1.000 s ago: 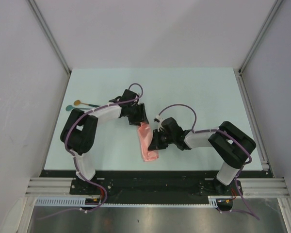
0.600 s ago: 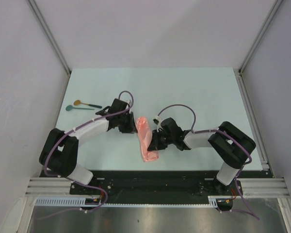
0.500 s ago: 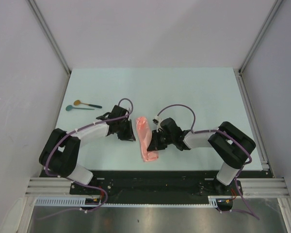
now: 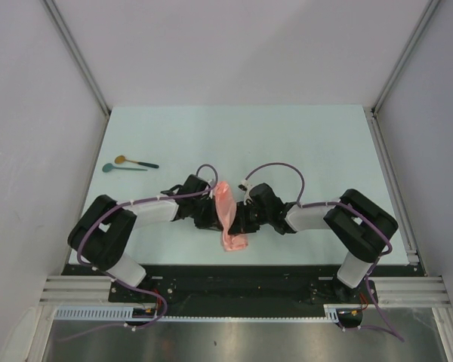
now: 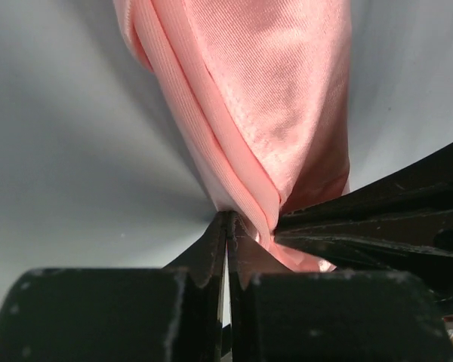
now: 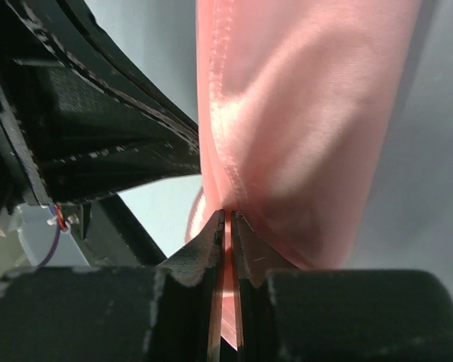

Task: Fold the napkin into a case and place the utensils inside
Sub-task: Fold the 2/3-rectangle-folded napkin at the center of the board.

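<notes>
We are looking down on the pale table (image 4: 302,143), the biggest thing here, with both arms reaching over its near half. The left arm (image 4: 147,207) and the right arm (image 4: 317,215) are bending inward so that their ends are almost facing each other at the middle.

Between them the napkin (image 4: 226,211) is lying as a narrow, layered salmon-pink strip. It is running away from the jaws on one side and back toward the near table edge on the other. Up close it is filling the space straight ahead of the left jaws (image 5: 272,98), with its folds gathering down into their tips. In the right wrist view it is rising ahead of the right jaws and slightly to their right (image 6: 309,113).

The left gripper (image 4: 211,213) is pressing its jaws together on the strip's left edge. In the left wrist view (image 5: 228,226) the tips are meeting where the folds converge, and the other gripper's dark fingers are crossing just to the right. The right gripper (image 4: 241,219) is pinching the opposite edge, and pink cloth is showing in the thin slit between its closed jaws (image 6: 226,219).

The two spoons are lying well apart from both sets of jaws, far off to the left gripper's left. The golden-bowled spoon (image 4: 121,159) and the teal-bowled spoon (image 4: 108,168) are resting side by side.
</notes>
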Robot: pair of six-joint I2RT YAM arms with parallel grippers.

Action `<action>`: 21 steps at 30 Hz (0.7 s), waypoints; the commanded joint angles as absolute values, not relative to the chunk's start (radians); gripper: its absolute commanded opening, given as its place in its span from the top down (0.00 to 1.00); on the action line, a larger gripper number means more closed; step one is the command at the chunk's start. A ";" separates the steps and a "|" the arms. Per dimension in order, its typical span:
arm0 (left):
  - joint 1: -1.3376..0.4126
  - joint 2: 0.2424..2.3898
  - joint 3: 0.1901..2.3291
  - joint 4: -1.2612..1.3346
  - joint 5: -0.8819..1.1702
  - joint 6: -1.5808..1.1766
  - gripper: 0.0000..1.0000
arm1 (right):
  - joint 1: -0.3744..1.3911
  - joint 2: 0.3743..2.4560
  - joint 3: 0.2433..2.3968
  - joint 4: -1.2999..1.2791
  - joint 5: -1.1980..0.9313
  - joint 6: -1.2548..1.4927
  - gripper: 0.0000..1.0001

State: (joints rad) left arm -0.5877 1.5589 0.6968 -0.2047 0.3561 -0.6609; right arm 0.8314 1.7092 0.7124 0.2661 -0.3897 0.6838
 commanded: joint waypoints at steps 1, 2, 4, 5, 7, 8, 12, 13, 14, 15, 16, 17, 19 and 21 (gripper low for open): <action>-0.623 1.583 0.686 -0.147 0.382 -0.703 0.98 | 0.841 1.718 0.690 0.388 -0.406 0.761 0.89; -0.627 1.586 0.684 -0.143 0.380 -0.709 0.98 | 0.842 1.739 0.683 0.414 -0.428 0.799 0.89; -0.632 1.585 0.678 -0.153 0.370 -0.709 1.00 | 0.842 1.761 0.681 0.466 -0.445 0.827 0.89; -0.634 1.580 0.680 -0.161 0.361 -0.703 1.00 | 0.841 1.769 0.678 0.474 -0.460 0.831 0.89; -0.630 1.551 0.699 -0.214 0.318 -0.674 0.99 | 0.842 1.756 0.672 0.465 -0.454 0.822 0.89; -0.630 1.539 0.707 -0.236 0.304 -0.664 0.99 | 0.841 1.749 0.669 0.456 -0.448 0.807 0.89; -0.597 1.462 0.784 -0.330 0.258 -0.623 0.96 | 0.834 1.697 0.670 0.387 -0.431 0.769 0.89; -0.582 1.454 0.798 -0.359 0.264 -0.611 0.94 | 0.833 1.691 0.672 0.377 -0.430 0.761 0.89; -0.565 1.450 0.833 -0.371 0.268 -0.604 0.93 | 0.833 1.681 0.673 0.371 -0.434 0.753 0.89; -0.527 1.448 0.854 -0.386 0.278 -0.589 0.87 | 0.831 1.666 0.687 0.355 -0.440 0.732 0.89; -0.506 1.454 0.876 -0.408 0.290 -0.580 0.84 | 0.825 1.657 0.696 0.333 -0.437 0.721 0.89; -0.490 1.460 0.924 -0.422 0.288 -0.571 0.81 | 0.824 1.648 0.710 0.315 -0.433 0.709 0.88; -0.451 1.495 0.977 -0.452 0.279 -0.545 0.77 | 0.805 1.638 0.751 0.264 -0.433 0.675 0.87; -0.428 1.563 1.064 -0.474 0.285 -0.510 0.75 | 0.787 1.641 0.778 0.238 -0.433 0.654 0.86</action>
State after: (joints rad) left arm -0.4740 1.4994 0.9436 -0.4175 0.2905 -0.5911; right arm 0.8200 1.6764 0.7010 0.2985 -0.4320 0.7269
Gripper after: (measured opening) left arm 0.237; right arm 0.131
